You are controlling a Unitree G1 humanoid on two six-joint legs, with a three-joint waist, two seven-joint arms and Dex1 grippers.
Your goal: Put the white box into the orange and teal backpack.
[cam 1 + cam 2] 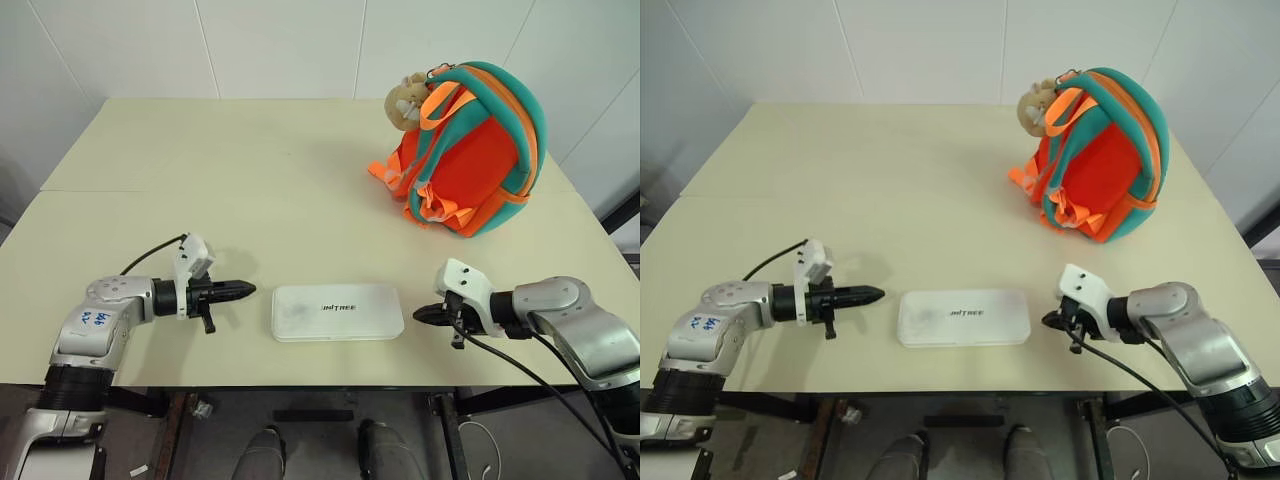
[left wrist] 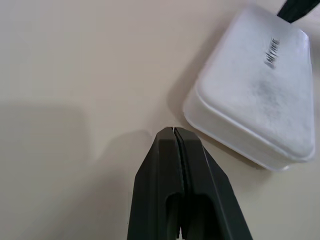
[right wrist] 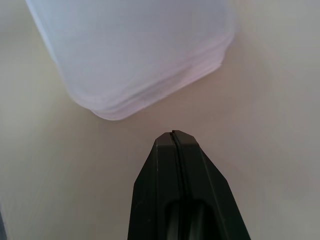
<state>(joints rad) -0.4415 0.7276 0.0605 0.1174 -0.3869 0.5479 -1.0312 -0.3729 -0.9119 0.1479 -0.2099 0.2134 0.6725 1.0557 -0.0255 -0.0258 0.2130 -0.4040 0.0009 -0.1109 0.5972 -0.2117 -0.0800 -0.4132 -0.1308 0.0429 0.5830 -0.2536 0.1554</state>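
1 white box (image 1: 337, 312) lies flat near the front edge of the cream table (image 1: 250, 180), its lid up with the dark "UNITREE" lettering showing. It sits between the 2 grippers and touches neither. The left gripper (image 1: 246, 291) is just beside the box's left end, pointing at it, with its 2 black fingers (image 2: 180, 185) pressed together and holding nothing. The right gripper (image 1: 420, 315) is just beside the box's right end, angled down toward the tabletop, and its 2 fingers (image 3: 177, 175) are likewise pressed together with nothing between them. Well apart from the box, toward the far right of the table, the orange and teal backpack (image 1: 470, 160) stands upright with its orange webbing straps hanging at its base. 1 tan plush toy (image 1: 407, 101) hangs at its upper left side.
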